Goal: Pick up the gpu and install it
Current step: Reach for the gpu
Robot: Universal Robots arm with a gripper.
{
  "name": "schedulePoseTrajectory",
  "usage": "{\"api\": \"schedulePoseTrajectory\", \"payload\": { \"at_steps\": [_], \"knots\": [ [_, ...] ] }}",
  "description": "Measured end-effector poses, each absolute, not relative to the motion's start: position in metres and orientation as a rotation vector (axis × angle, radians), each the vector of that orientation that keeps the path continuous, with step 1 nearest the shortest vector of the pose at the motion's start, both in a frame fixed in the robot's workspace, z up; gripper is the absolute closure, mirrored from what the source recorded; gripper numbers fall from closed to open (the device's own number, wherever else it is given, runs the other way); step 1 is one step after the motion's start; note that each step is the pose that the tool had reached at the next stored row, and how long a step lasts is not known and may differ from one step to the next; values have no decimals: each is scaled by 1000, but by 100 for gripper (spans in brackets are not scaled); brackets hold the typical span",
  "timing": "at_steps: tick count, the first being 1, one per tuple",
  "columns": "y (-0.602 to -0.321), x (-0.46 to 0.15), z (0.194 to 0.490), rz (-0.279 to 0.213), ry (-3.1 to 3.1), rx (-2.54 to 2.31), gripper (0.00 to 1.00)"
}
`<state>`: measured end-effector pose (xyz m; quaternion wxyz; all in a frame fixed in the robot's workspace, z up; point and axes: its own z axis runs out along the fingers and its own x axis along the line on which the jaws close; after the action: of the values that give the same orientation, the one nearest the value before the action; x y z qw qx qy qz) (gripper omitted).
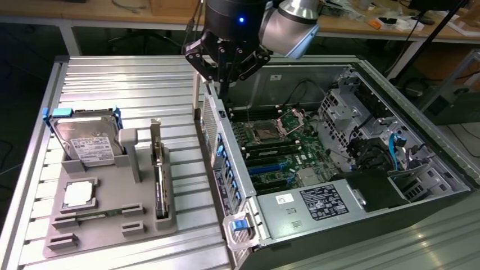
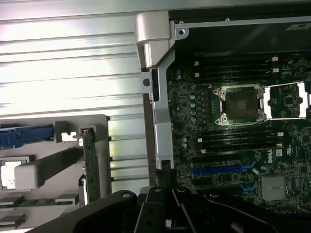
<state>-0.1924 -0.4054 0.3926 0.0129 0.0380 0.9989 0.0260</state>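
The claw [image 1: 225,77] is shut and holds nothing. It hangs over the rear wall of the open case [image 1: 360,242], at the edge where the case meets the ribbed surface [image 1: 127,84]. The gpu [image 1: 157,166] stands on edge in a slot of the grey holder [image 1: 112,225] on the surface, well apart from the claw, at the exterior view's left of the case. A hard drive [image 1: 86,138] leans in the same holder beside it. Inside the case the motherboard [image 1: 277,152] lies exposed.
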Motion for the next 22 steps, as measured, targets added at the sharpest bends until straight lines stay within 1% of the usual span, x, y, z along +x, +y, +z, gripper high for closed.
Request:
{"api": "schedulePoseTrajectory", "payload": {
  "at_steps": [22],
  "knots": [
    [-405,-209,393,81,3113,118,89]
  ]
}}
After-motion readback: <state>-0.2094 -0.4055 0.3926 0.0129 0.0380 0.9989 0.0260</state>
